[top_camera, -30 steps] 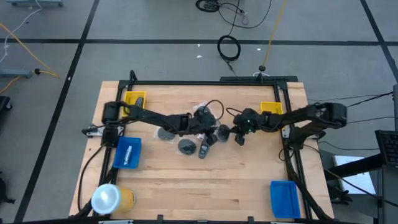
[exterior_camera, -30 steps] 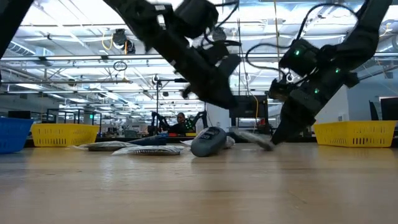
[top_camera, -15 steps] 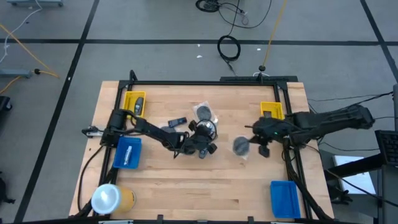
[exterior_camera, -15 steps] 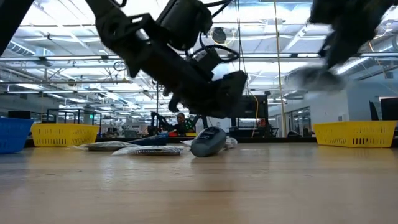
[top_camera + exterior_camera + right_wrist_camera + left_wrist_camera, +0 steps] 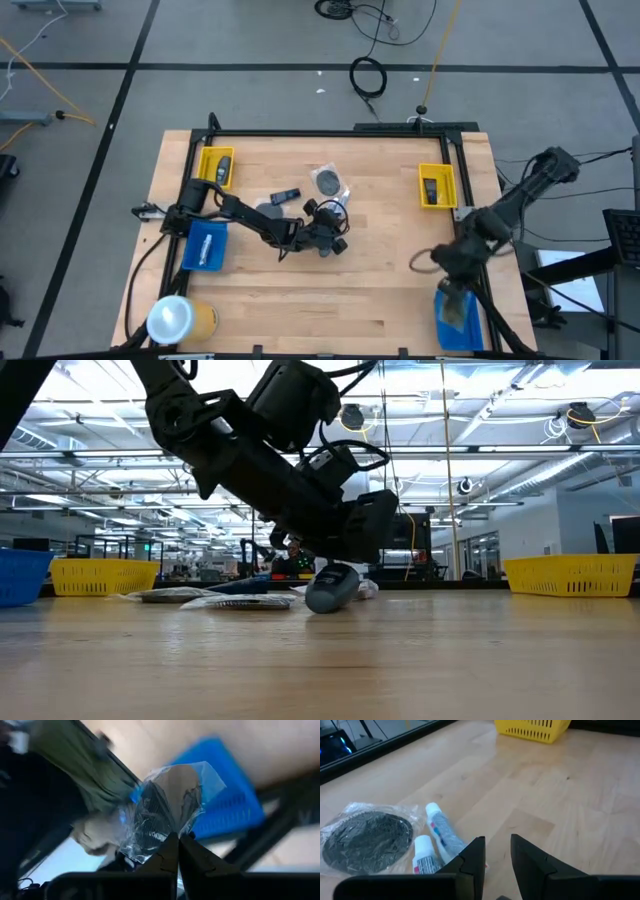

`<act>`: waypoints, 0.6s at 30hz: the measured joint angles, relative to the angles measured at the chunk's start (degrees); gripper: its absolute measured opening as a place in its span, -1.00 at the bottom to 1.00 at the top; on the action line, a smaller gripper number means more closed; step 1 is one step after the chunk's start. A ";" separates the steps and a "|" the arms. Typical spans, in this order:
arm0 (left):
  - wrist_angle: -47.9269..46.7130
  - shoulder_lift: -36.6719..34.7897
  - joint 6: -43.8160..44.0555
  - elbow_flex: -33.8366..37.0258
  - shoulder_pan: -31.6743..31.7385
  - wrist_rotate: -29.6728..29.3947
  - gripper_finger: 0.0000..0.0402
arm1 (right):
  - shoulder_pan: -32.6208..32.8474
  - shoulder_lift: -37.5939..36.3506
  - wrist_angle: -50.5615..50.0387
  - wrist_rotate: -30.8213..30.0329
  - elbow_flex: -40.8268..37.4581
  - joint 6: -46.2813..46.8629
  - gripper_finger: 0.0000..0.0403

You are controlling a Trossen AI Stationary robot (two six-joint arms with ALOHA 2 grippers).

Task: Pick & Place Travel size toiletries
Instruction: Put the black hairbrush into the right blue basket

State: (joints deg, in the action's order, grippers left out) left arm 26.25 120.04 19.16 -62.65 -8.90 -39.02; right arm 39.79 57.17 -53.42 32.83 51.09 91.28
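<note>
My right gripper (image 5: 177, 842) hangs over the blue tray (image 5: 462, 325) at the table's near right corner, shut on a grey disc in a clear bag (image 5: 167, 807). My left gripper (image 5: 497, 852), narrowly open with nothing between its fingers, hovers low at mid-table (image 5: 328, 238), close above a dark oblong bottle (image 5: 330, 590) lying on the wood. Just beyond its fingers lie two pale tubes (image 5: 442, 832) and another bagged grey disc (image 5: 367, 840). A second dark bottle (image 5: 285, 195) and one more bagged disc (image 5: 328, 181) lie farther back. My right gripper pinches the clear bag's edge (image 5: 172, 832) between its two shut fingers. The bagged disc is lifted clear of the table, above the blue tray (image 5: 225, 805). How many layers of the bag are in the hold I cannot tell.
Yellow trays sit at the far left (image 5: 216, 165) and far right (image 5: 436, 187), each with an item inside. A blue tray (image 5: 206, 245) lies under the left arm. A big yellow cylinder with a white top (image 5: 180, 318) stands at the near left corner. A black frame edges the table.
My right gripper has lifted the bagged disc from mid-table and swung it fast toward the right and near edges, ending above the blue tray. My left gripper has moved a little toward the near edge and come down over the dark bottle.
</note>
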 joint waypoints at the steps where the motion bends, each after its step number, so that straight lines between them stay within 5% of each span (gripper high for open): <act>1: 0.02 0.01 0.02 0.00 0.05 0.01 -0.54 | 1.73 0.70 -0.01 0.61 0.00 2.07 -1.00; 5: 1.33 -0.01 0.04 -0.02 0.09 0.01 -0.54 | 6.29 3.61 3.06 1.96 0.00 4.03 -1.00; 18: 4.02 -0.01 0.11 -0.02 0.17 0.16 -0.54 | 5.96 13.38 7.05 3.47 -5.53 -19.60 -1.00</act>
State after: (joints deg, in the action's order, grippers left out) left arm 30.27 120.03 19.27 -62.67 -8.73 -38.85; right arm 45.75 70.55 -46.38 36.30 45.56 71.68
